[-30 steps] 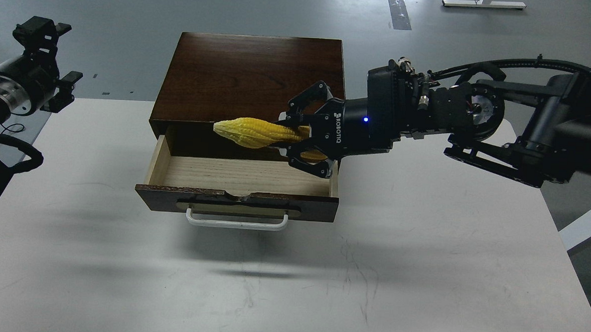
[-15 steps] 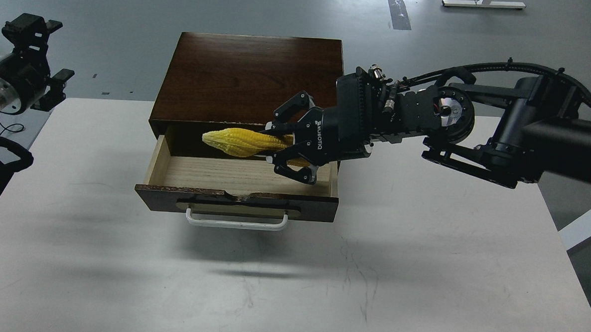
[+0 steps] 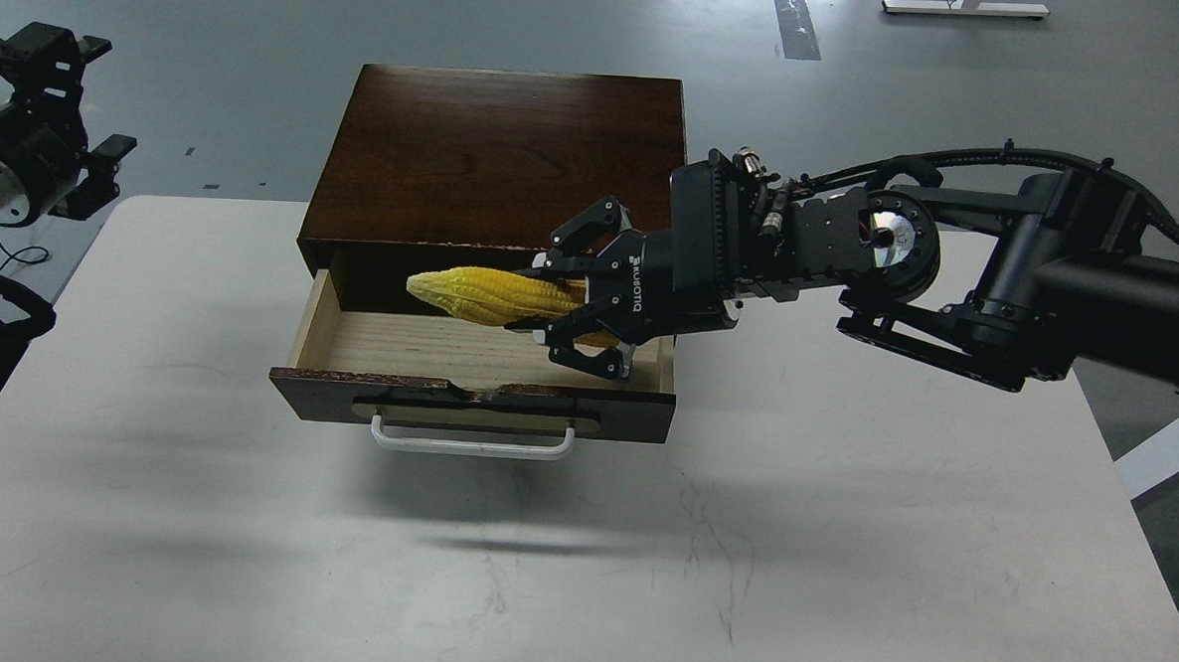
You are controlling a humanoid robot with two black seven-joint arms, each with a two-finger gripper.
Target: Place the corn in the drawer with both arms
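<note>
One corn cob (image 3: 487,295), clamped at its thick right end between the fingers of the right gripper (image 3: 578,311), hanging level above the pale inside of the pulled-out drawer (image 3: 467,400), tapered tip pointing left, not touching the drawer floor. Reaching in from the right, over the right side of the drawer. Sitting on the white table (image 3: 839,541), with the dark cabinet (image 3: 503,148) behind. Idling at the far left edge, well apart from the drawer: left gripper (image 3: 50,44), fingers wide open.
</note>
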